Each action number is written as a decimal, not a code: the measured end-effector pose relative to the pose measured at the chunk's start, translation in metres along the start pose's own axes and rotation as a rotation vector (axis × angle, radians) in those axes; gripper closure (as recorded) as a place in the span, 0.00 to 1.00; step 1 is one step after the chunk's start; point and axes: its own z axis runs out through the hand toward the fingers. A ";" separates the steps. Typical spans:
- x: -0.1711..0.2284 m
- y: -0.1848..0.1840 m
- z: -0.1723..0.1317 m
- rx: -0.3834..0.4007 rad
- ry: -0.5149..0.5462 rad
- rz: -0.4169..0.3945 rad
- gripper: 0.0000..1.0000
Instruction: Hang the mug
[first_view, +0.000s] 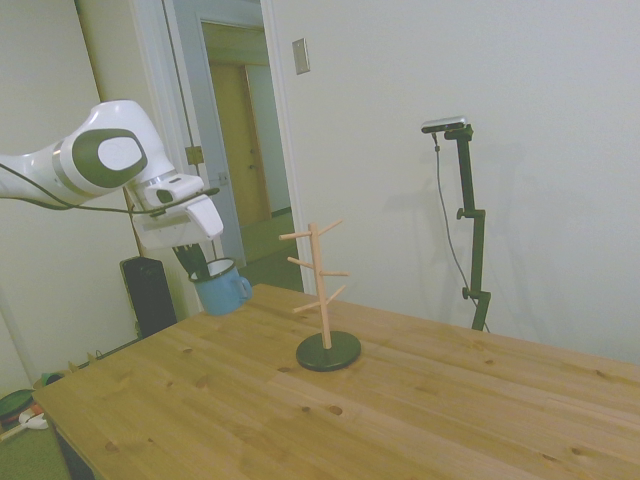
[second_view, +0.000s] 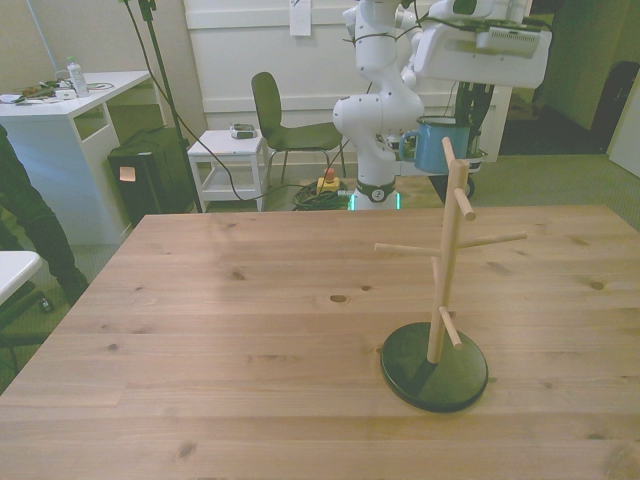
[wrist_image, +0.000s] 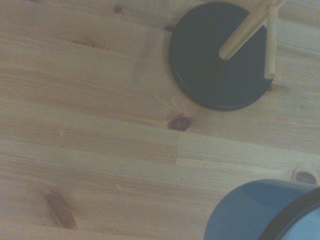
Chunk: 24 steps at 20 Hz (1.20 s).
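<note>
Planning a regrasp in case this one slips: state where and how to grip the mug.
Grip the mug by its rim wall, one finger inside, one outside, from above, as the gripper does now. Take the side away from the loop handle, so the handle stays free for a peg of the wooden rack.

Pale walls, open doorway (first_view: 235, 150), green chair (second_view: 285, 125), white desk (second_view: 70, 110), small white cart (second_view: 228, 165)

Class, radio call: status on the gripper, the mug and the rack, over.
Gripper shut on mug, fingers on its rim. Mug held in the air, clear of the table, upright, handle toward rack. Mug rack stands free, pegs bare; nothing between, over.
</note>
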 end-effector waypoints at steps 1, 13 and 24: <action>0.004 -0.001 -0.006 0.002 0.002 0.002 1.00; 0.056 -0.028 -0.041 0.015 -0.005 0.030 1.00; 0.084 -0.041 -0.061 0.023 -0.010 0.048 1.00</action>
